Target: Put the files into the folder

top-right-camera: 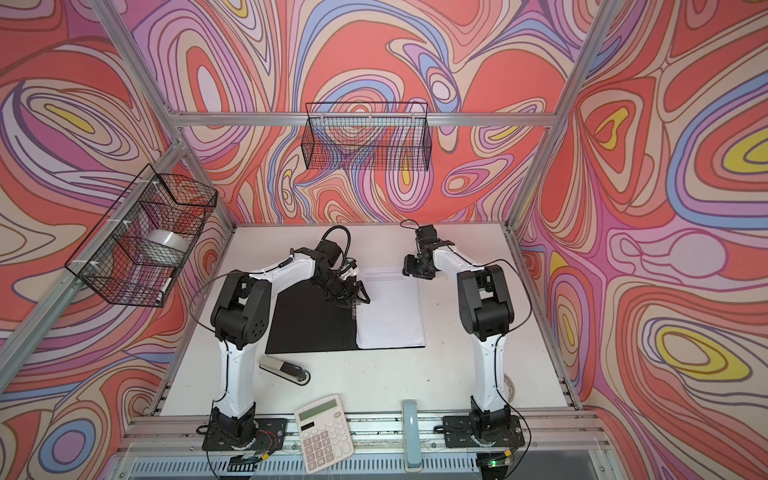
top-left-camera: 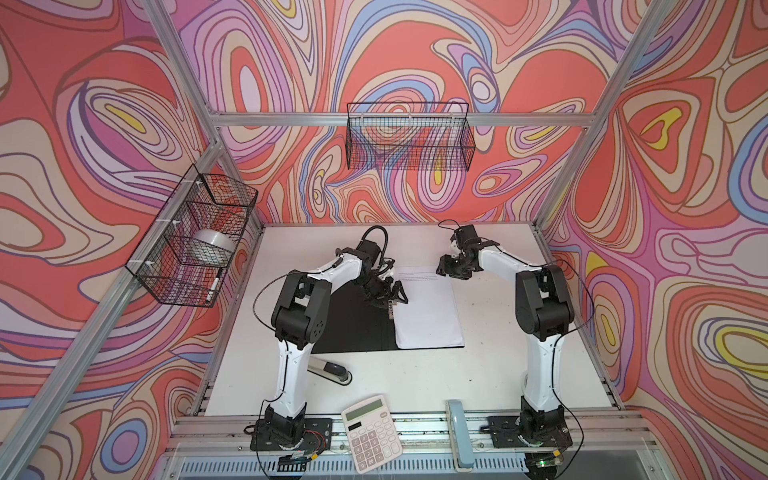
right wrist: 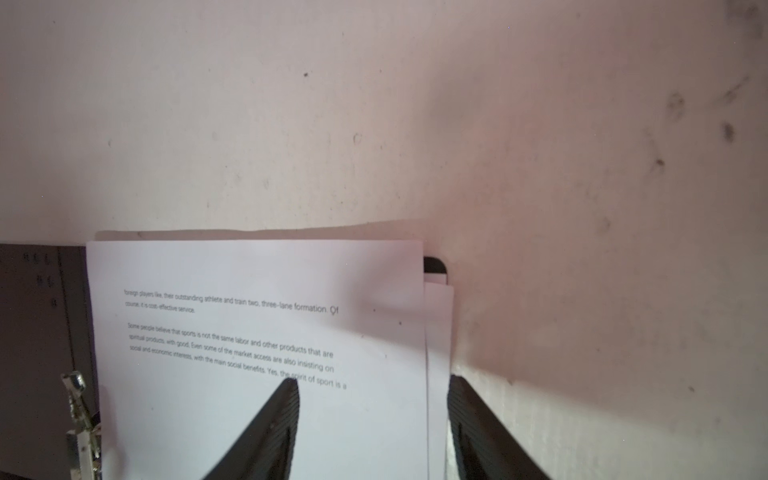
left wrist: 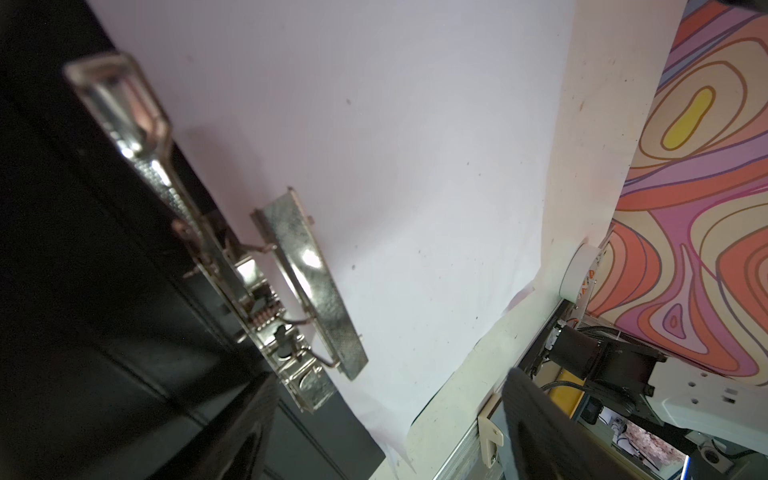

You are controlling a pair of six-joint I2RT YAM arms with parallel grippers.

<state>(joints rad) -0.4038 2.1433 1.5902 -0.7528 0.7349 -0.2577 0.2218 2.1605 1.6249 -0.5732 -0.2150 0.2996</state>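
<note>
I see the files point(top-left-camera: 428, 309) lying in the open folder point(top-left-camera: 353, 328), left gripper point(top-left-camera: 388, 300) wide, right gripper point(right wrist: 374, 386) half open, both empty; clamping and closing seem left.

A white, smudged tabletop point(top-left-camera: 498, 365) is seen in both top views. An open folder point(top-left-camera: 349, 324), black inside turned up, is laid flat near its middle. A stapler point(top-left-camera: 332, 371) is placed at 7 o'clock, apart from the folder. At 6 o'clock a calculator point(top-left-camera: 371, 432) and a pale blue bar-shaped object point(top-left-camera: 459, 436) are laid across the front edge, onto the metal rail point(top-left-camera: 424, 422).
</note>
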